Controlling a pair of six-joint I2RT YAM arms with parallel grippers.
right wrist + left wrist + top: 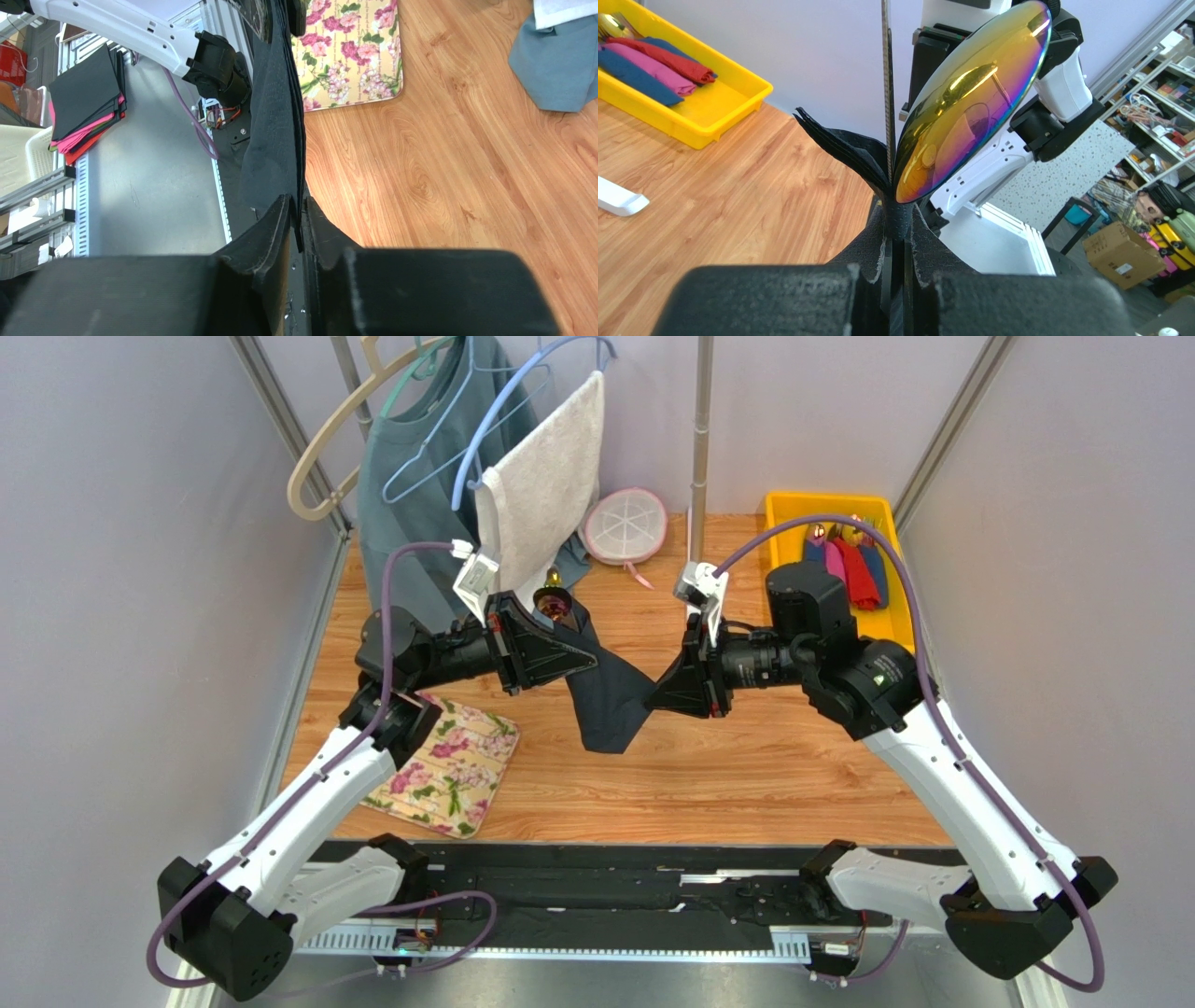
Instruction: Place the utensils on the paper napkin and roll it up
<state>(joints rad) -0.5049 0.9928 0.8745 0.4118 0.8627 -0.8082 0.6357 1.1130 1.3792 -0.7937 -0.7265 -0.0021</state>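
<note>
The black paper napkin [612,711] hangs in mid-air between both arms, sagging toward the wooden table. My left gripper [584,664] is shut on one end of it, with the utensils bundled inside. In the left wrist view the spoon's iridescent purple-gold bowl [969,91] and a slim dark piece [886,84] stick up out of the napkin's folds [836,143], just past the closed gripper [897,218]. My right gripper [657,697] is shut on the napkin's other end. In the right wrist view the napkin [277,119] runs away from its closed tips [300,210].
A floral mat [452,763] lies on the table at the left, under the left arm. At the back right a yellow tray [887,511] holds rolled coloured napkins. Hangers with clothes [463,462] and a round pink object [624,525] stand at the back.
</note>
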